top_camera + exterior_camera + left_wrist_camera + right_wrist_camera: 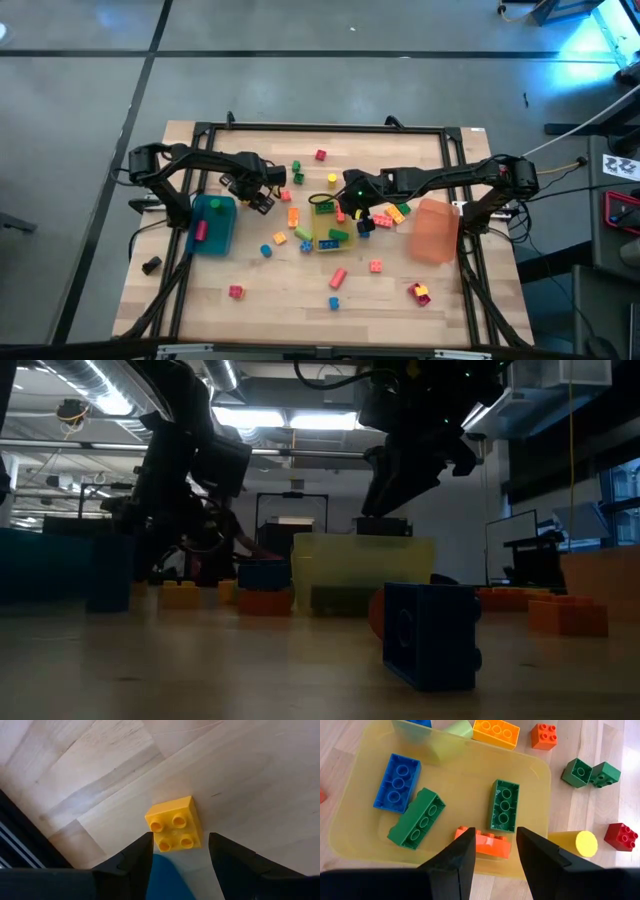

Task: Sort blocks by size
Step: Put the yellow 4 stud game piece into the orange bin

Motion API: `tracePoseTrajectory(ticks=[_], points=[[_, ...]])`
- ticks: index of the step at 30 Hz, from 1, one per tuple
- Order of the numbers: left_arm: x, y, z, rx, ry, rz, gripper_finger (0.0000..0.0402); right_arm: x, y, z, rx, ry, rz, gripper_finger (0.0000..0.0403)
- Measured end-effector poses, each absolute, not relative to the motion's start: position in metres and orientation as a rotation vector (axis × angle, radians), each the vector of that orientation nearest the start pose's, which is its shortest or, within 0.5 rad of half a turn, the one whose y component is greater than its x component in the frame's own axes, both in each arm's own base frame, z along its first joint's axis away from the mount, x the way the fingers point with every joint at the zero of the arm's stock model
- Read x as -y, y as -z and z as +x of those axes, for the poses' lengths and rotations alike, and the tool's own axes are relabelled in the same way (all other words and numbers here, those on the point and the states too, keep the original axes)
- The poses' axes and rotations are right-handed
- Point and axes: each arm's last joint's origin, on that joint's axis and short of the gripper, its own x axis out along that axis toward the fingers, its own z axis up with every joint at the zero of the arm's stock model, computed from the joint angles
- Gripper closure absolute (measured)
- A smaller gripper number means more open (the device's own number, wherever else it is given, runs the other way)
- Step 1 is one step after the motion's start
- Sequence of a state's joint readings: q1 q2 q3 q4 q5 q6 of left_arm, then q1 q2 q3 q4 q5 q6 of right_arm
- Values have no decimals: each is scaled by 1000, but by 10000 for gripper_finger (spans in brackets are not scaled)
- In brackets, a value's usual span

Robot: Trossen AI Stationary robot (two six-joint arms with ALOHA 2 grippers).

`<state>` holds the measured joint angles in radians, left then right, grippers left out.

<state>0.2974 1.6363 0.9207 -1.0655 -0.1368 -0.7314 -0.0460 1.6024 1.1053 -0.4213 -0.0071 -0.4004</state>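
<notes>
Pale wooden tabletop (200, 300) carries the blocks, scattered mid-table around the yellow bin (365, 765). Left gripper (180, 851) hangs with fingers spread, empty, above a yellow brick (175, 824) beside the blue bin (212, 225). Right gripper (495, 847) hovers over the yellow bin, fingers narrowly parted, holding nothing; an orange bar (487, 842) lies beneath. These hard, glossy, studded plastic pieces look light, rigid and somewhat slippery, so pinching the flat opposite sides seems best.

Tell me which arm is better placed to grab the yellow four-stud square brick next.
Left. Its open left gripper hangs right over the yellow square brick, while the right gripper is over the yellow bin.
</notes>
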Motion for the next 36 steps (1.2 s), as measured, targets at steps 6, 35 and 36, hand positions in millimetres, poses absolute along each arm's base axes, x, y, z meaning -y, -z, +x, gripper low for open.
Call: tracePoseTrajectory(ticks=[6, 35, 36], points=[[-75, -157, 230, -1572, -1002, -696, 220, 15, -227, 331, -912, -148, -348, 258], [-81, -140, 226, -1525, -933, -693, 277, 17, -244, 298, -1066, -55, -397, 258], [-82, -142, 230, -1506, -910, -690, 277, 17, -249, 294, -1067, -55, -396, 258]])
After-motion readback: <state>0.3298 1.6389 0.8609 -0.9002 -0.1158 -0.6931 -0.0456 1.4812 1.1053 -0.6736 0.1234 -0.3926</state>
